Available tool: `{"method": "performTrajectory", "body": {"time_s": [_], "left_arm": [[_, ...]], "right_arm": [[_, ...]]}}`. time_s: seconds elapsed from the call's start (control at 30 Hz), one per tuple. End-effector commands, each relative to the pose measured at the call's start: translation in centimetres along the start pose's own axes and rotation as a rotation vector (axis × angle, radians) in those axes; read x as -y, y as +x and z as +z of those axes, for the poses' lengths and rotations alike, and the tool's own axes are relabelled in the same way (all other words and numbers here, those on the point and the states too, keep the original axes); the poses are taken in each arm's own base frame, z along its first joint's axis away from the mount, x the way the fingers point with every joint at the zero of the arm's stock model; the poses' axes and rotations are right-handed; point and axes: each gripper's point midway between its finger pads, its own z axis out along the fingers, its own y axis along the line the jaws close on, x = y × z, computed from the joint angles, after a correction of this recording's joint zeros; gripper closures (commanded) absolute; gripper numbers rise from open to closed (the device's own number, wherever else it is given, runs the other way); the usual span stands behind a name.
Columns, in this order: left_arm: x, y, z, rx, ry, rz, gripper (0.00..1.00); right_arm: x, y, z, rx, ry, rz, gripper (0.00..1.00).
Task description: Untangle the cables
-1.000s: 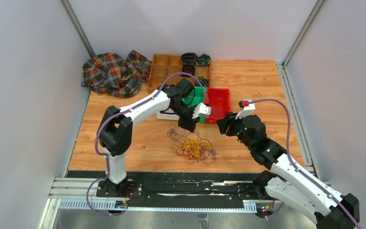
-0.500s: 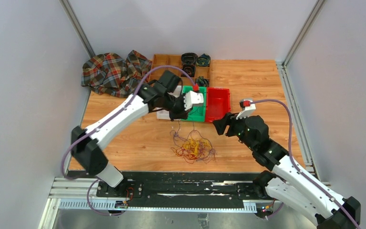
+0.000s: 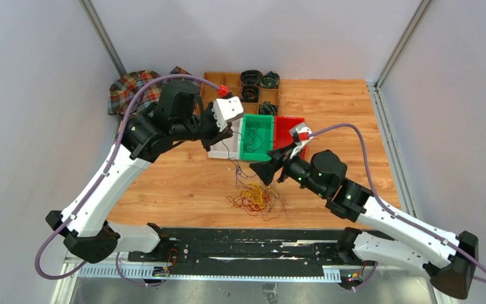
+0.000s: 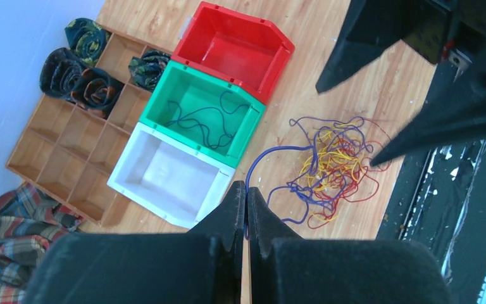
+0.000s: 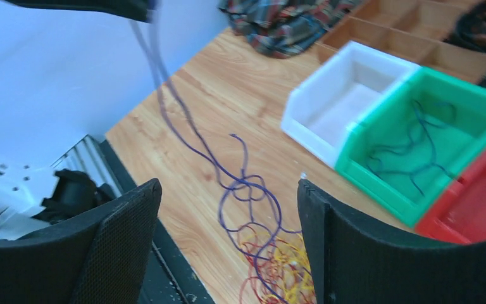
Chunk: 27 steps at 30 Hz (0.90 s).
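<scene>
Pinching one blue strand [image 4: 267, 152] of the cables [image 4: 332, 168], left hand [image 4: 247, 202]; right hand [image 5: 228, 187] wide; three bins [image 4: 164, 174] beside

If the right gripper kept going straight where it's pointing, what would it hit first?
Likely the purple cable held up by the left gripper, crossing ahead of the right gripper; beyond it, the left side wall. Depth is unclear.

Left tool [image 4: 246, 194] pinches 1 blue cable [image 4: 266, 152] (pile [image 4: 335, 166] lies beyond).
</scene>
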Motion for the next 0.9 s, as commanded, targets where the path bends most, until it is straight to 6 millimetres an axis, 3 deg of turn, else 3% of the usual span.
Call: {"method": "performTrajectory", "body": {"time_s": [0.0,0.07,0.3,0.47,0.53,0.67,0.87], "left_arm": [[0.2,-1.3,-2.1,0.021,-0.028,-0.034,1.0],[0.2,-1.8,-2.6,0.035,-0.032,-0.031,1.0],[0.5,-3.5,-4.6,0.081,-0.032,-0.029,1.0],[0.4,-4.8,-6.3,0.115,-0.053,-0.002,1.0],[0.0,-5.6,-7.0,0.138,-0.078,0.012,1.0],[-1.5,-9.0,-9.4,0.22,-0.159,0.041,1.0],[-3.3,-14.7,-13.1,0.386,-0.257,0.057,1.0]], "right_arm": [[-4.0,-3.5,1.3,0.09,-0.078,-0.1,0.21],[-4.6,-3.4,2.2,0.08,-0.085,-0.107,0.21],[-3.5,-2.5,5.1,0.044,-0.01,-0.127,0.26],[-1.0,-0.2,5.8,0.004,0.096,-0.148,0.44],[-0.3,1.0,5.8,-0.007,0.115,-0.151,0.45],[0.7,3.5,5.7,-0.042,0.136,-0.129,0.46],[1.0,5.9,5.9,-0.07,0.134,-0.063,0.47]]}}
